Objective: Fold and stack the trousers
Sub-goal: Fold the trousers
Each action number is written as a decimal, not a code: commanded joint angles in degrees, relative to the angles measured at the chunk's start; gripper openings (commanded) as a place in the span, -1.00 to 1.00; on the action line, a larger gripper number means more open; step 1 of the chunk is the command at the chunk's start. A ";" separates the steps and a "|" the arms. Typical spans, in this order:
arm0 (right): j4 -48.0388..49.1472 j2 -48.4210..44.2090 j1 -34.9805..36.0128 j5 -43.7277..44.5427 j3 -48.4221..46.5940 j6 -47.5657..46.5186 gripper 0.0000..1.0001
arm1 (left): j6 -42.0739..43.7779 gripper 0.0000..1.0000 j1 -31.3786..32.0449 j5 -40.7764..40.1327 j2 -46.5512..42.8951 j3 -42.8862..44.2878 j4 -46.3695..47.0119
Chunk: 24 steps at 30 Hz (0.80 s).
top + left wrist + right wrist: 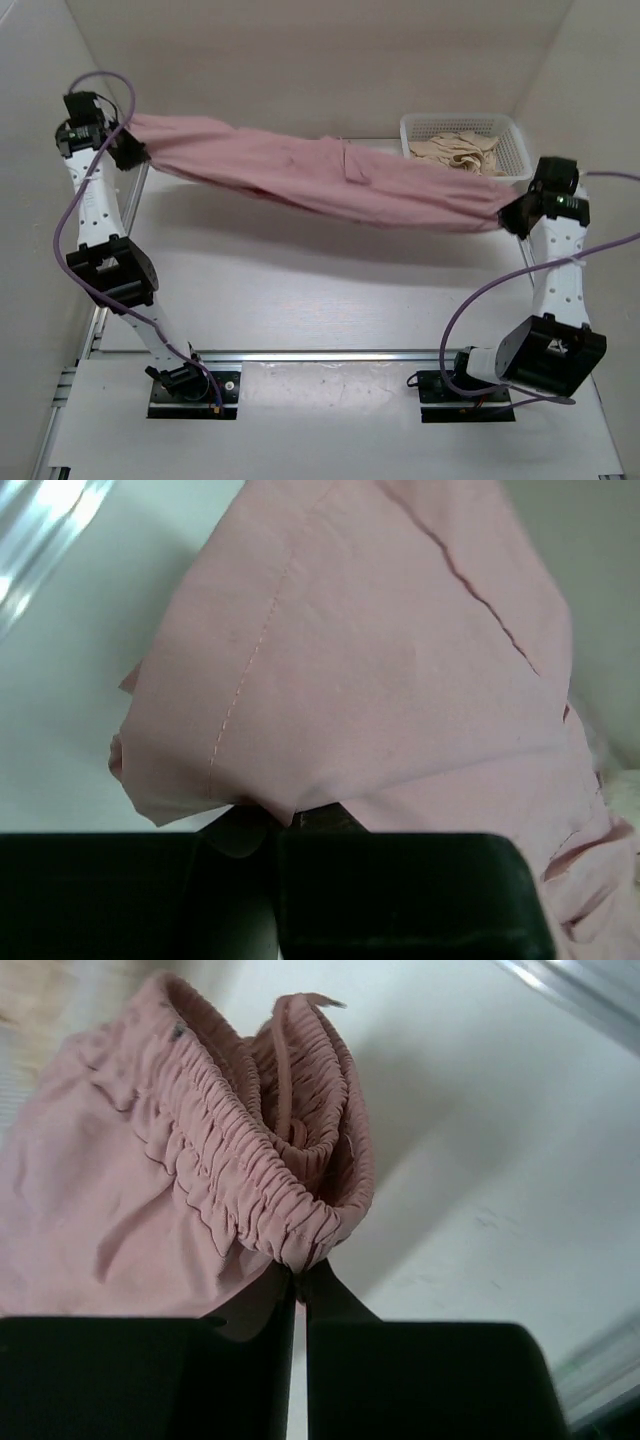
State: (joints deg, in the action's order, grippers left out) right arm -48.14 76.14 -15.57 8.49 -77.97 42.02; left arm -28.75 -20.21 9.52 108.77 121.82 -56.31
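Note:
The dusty-pink trousers (pixel 320 175) hang stretched in the air between my two grippers, sagging a little in the middle above the table. My left gripper (pixel 133 150) is shut on the leg end at the far left; the left wrist view shows the hem and a seam (pixel 330 680) pinched at my closed fingers (pixel 285 820). My right gripper (pixel 515 215) is shut on the gathered elastic waist (pixel 260 1180) at the right, with the jaws closed on the waistband fold (pixel 300 1265).
A white mesh basket (pixel 470 125) stands at the back right, holding a beige-cream garment (pixel 460 152). The trousers' right end hangs just in front of it. The white table (pixel 320 290) lies below, walled at the back and sides.

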 commanded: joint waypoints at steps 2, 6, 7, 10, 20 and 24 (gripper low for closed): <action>-1.70 -8.26 -2.70 7.59 15.86 2.97 -1.00 | 1.42 -0.52 -1.06 -6.25 -0.49 -17.79 1.56; -1.69 -12.32 -5.17 5.05 24.26 2.28 0.09 | 0.02 0.99 -2.29 -6.79 0.21 -26.61 0.94; -1.69 -12.33 -5.17 4.52 24.27 2.28 0.31 | 0.01 0.99 -2.29 -6.79 0.21 -26.63 0.94; -1.17 -12.33 -5.17 3.38 21.82 1.05 0.42 | 0.01 0.99 -2.29 -6.79 -1.71 -25.41 0.94; 0.06 -10.04 -0.61 -2.34 12.77 -4.40 0.32 | 5.37 0.16 -2.21 -3.10 4.23 -17.24 -1.07; 0.06 -8.90 1.42 -2.34 12.14 -5.54 0.32 | 6.69 0.98 -0.02 -1.88 10.48 -15.21 -1.61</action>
State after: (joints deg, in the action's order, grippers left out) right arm -49.01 66.59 -14.94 7.16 -63.92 38.96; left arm -23.83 -22.09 5.15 115.15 105.54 -56.73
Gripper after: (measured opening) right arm 0.658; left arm 0.965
